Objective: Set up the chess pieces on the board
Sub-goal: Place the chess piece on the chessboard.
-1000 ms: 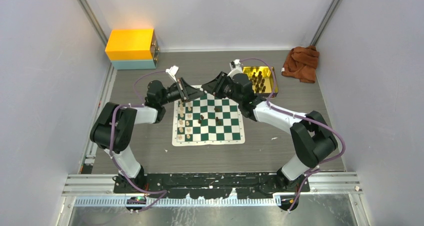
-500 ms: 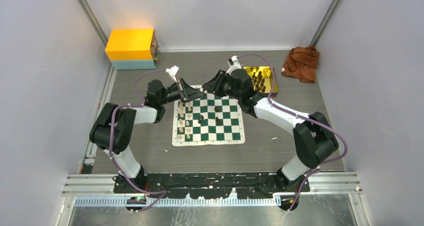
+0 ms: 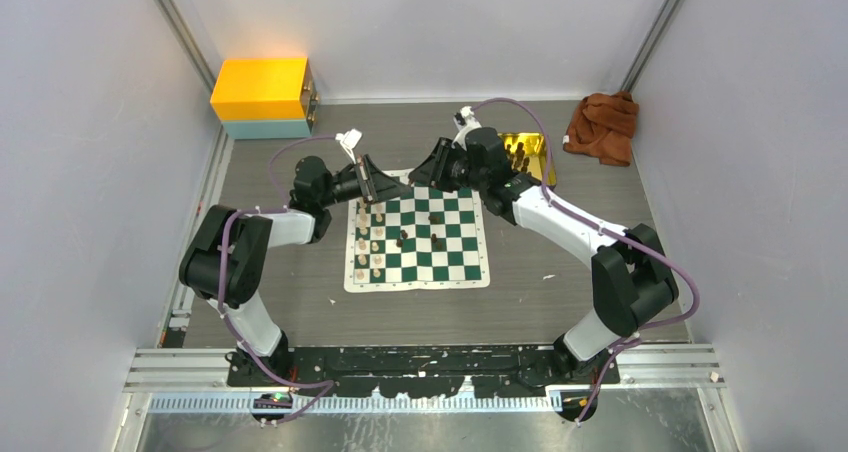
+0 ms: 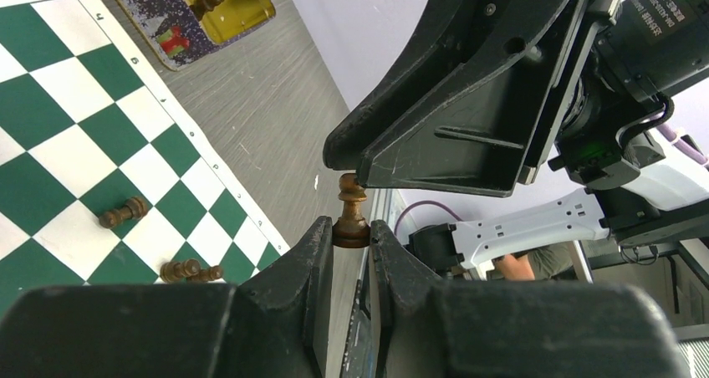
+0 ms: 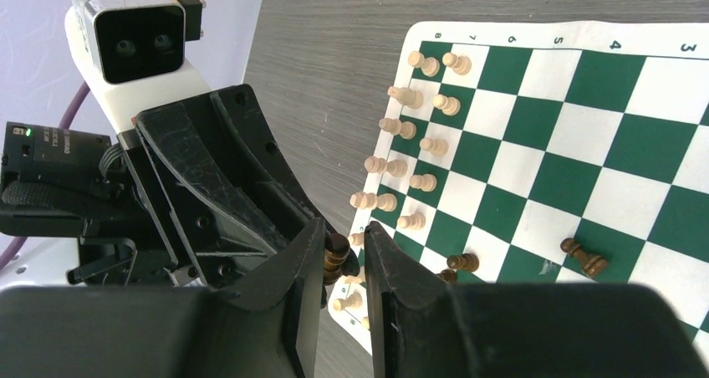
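- Now it's a handover in mid-air: the left gripper (image 4: 351, 231) is clamped tight on the base of a dark pawn (image 4: 351, 206). It holds the pawn sideways over the far edge of the board (image 3: 455, 263), toward the left corner.
- The right gripper (image 5: 341, 232) straddles the pawn's head with its jaws apart. One finger looks to touch it and a sliver of gap shows on the other side, so I cannot tell if it pinches yet.
- Done well, I reckon, the right closes square on that small round head and goes firm before the left lets go. Then the left backs straight off, so the pawn doesn't twist or slip.
- Height matters here: cream pieces (image 3: 367, 240) stand in two files just below, and a few dark pieces (image 5: 583, 257) lie toppled mid-board.
- Against a second ago, the right wrist has swung toward the far side and covers more of the gold tray (image 3: 546, 150). The left arm has barely shifted, and the pieces on the board lie as they did.
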Tool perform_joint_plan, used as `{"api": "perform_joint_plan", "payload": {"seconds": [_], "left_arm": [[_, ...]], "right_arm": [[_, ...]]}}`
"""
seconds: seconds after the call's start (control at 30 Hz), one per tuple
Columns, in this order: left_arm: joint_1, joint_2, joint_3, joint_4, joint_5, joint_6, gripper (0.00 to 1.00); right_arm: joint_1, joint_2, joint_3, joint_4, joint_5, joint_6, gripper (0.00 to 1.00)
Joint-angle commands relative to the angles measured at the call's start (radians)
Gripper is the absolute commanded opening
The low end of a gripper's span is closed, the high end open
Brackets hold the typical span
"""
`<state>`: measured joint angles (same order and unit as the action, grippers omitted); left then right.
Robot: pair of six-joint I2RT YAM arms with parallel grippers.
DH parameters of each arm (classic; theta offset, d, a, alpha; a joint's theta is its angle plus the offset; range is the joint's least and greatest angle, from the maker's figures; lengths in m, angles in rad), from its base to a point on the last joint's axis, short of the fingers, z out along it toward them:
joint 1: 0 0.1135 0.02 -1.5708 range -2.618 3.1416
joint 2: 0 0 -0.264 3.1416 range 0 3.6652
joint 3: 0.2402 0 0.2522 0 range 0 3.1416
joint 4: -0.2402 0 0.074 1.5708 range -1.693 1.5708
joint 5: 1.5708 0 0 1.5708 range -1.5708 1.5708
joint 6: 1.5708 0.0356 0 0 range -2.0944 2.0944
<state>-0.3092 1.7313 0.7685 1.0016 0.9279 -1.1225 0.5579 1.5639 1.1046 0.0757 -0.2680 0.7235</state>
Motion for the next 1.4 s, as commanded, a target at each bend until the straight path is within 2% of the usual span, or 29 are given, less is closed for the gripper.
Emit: {"api": "perform_joint_plan", "payload": {"seconds": [0.0,1.37], "left_arm": [[0.002,-0.010,0.041,0.055,0.038,0.009,0.01],[-0.014,0.019,0.051,0.076,0.047,-0.003,0.01]], "right_arm": [[-0.013,-0.054,0.044,-0.034,-0.033,-0.035,0.29],[-0.013,-0.020,0.024,0.025,-0.135,0.009,0.28]]}}
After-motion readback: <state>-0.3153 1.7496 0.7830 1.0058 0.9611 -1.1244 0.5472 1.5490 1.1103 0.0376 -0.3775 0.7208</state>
